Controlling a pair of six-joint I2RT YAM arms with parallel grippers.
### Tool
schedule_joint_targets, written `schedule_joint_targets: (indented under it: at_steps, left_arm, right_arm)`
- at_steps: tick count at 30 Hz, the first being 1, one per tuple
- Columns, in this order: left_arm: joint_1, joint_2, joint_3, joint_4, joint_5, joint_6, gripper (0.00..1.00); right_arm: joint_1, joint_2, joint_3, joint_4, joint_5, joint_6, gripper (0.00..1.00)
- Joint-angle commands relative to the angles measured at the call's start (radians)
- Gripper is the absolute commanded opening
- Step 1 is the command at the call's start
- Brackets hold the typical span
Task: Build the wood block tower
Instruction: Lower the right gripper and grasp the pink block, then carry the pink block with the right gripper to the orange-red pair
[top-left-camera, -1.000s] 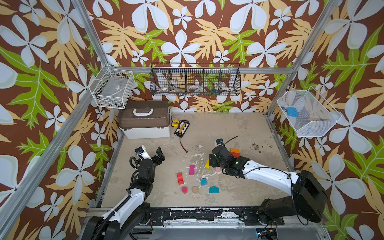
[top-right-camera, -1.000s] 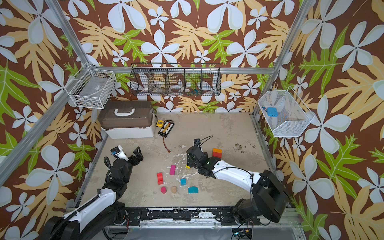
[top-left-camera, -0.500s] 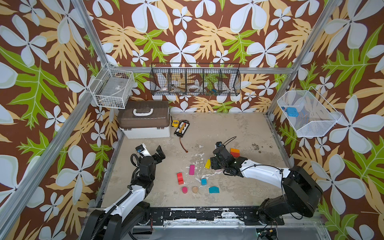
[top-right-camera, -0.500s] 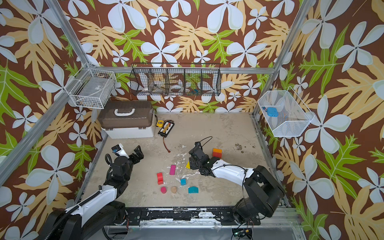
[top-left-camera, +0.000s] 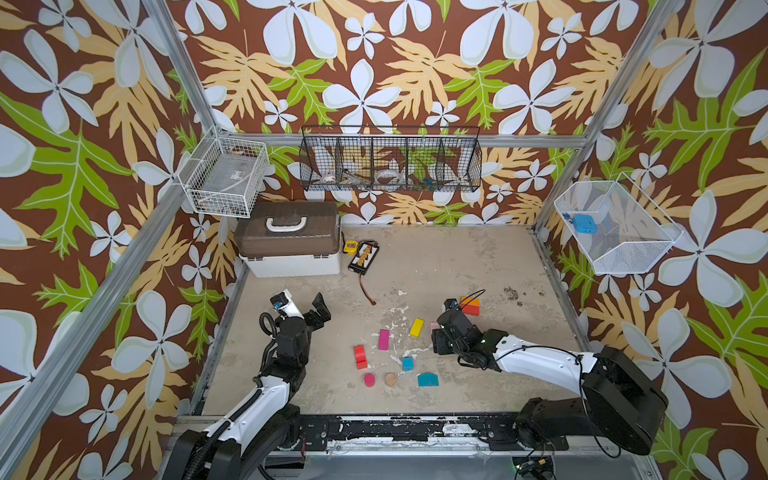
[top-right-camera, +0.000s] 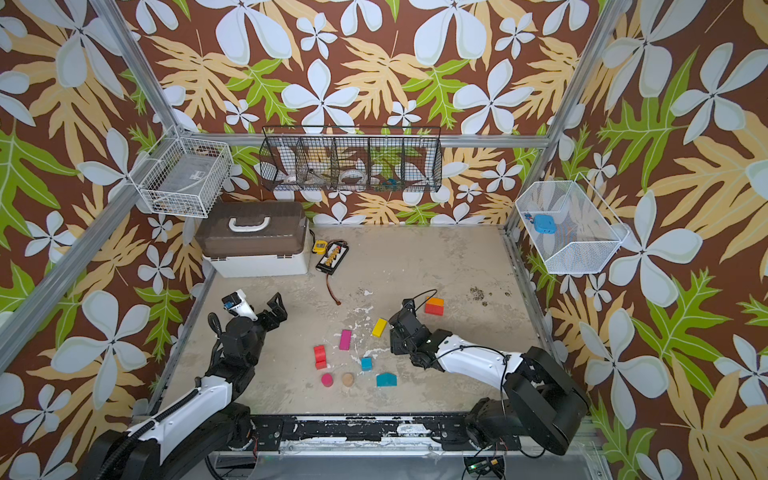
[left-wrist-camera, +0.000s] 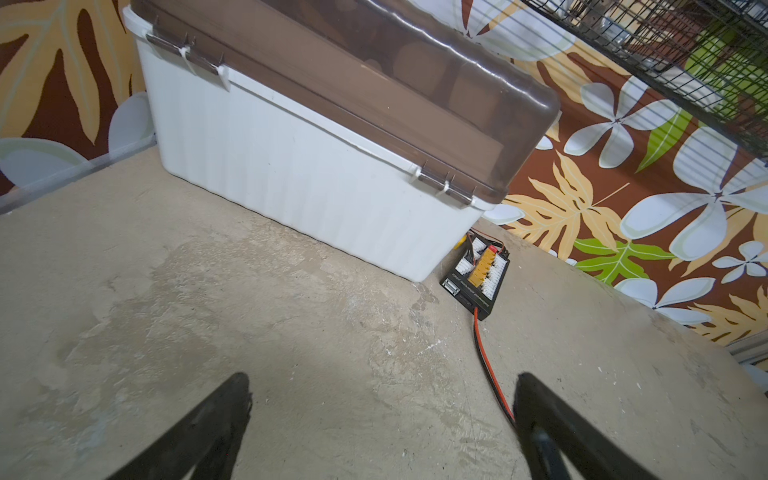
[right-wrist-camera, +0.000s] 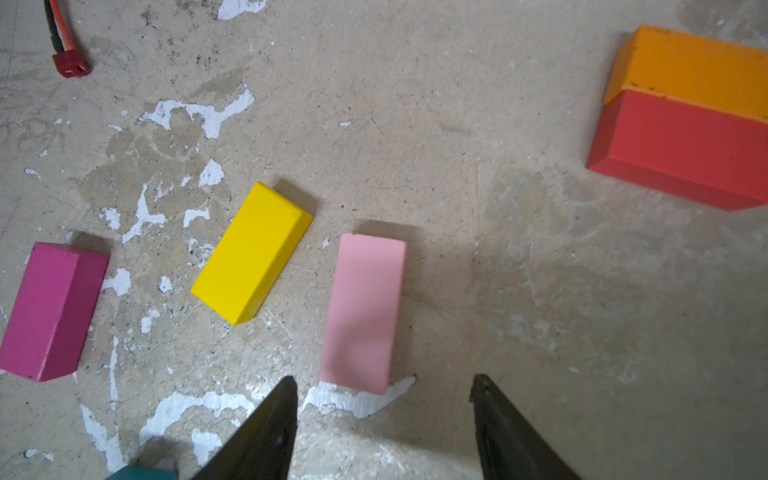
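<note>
Concrete surface carries all. White box stands far behind the pink brick. Left fingers, wide and empty, hang well left of that brick. Right fingers, fairly wide and empty, stand just before it, not touching. Orange-on-red stack sits behind it, rightward. Yellow brick and magenta brick lie left of it.

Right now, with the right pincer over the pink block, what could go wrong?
The pale pink wooden brick lies off-centre to the open right pincer, nearer one finger, so closing may twist it. The yellow wooden brick lies close beside it; a descending finger might nudge it.
</note>
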Motion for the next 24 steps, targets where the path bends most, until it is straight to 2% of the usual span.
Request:
schedule_joint_targets:
  at_steps: [1, 7, 19, 24]
  left_arm:
    - [-0.01, -0.013, -0.014, 0.062, 0.028, 0.021, 1.0]
    - [-0.035, -0.007, -0.026, 0.116, 0.086, 0.064, 1.0]
    - [-0.036, -0.006, -0.036, 0.147, 0.125, 0.077, 1.0]
    - [-0.035, 0.008, -0.03, 0.145, 0.134, 0.079, 1.0]
  right_arm:
    - [0.004, 0.036, 0.017, 0.046, -0.02, 0.036, 0.67]
    - [0.005, 0.136, 0.089, 0.02, 0.034, 0.052, 0.57]
    - [0.005, 0.157, 0.048, 0.073, 0.063, 0.072, 0.48]
    - [0.007, 0.181, 0.058, 0.063, 0.094, 0.063, 0.42]
